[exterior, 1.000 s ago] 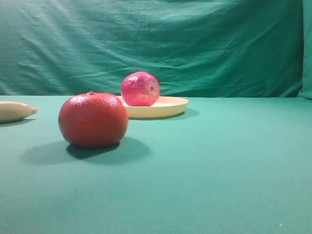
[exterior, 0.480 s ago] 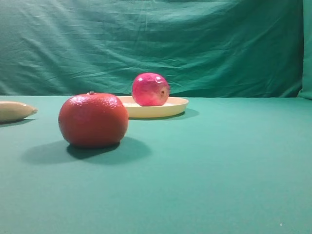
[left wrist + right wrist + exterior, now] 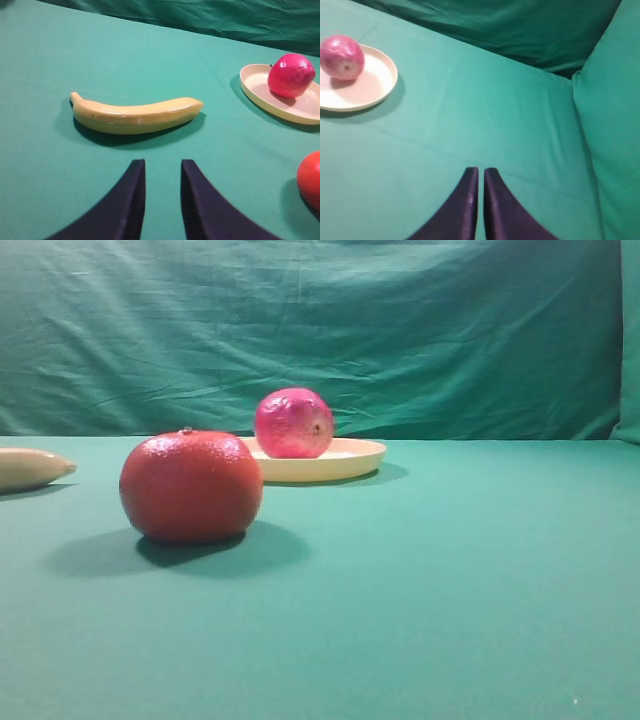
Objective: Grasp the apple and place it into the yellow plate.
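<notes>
exterior high view, left to right: we see banana (image 3: 35, 466) at edge, red fruit (image 3: 191, 485) up front, apple (image 3: 293, 423) sitting in yellow plate (image 3: 350, 460) behind. left gripper (image 3: 158, 192) slightly spread, empty, above cloth near banana. right gripper (image 3: 478, 197) pressed together, empty, well apart from plate. our worry: apple sits toward plate's rim, low rim, round fruit could roll off.

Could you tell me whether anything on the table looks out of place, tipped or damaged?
Nothing stands out. The magenta-red apple sits in the pale yellow plate, lying with its stem dimple to the side; the banana and red fruit lie intact.
</notes>
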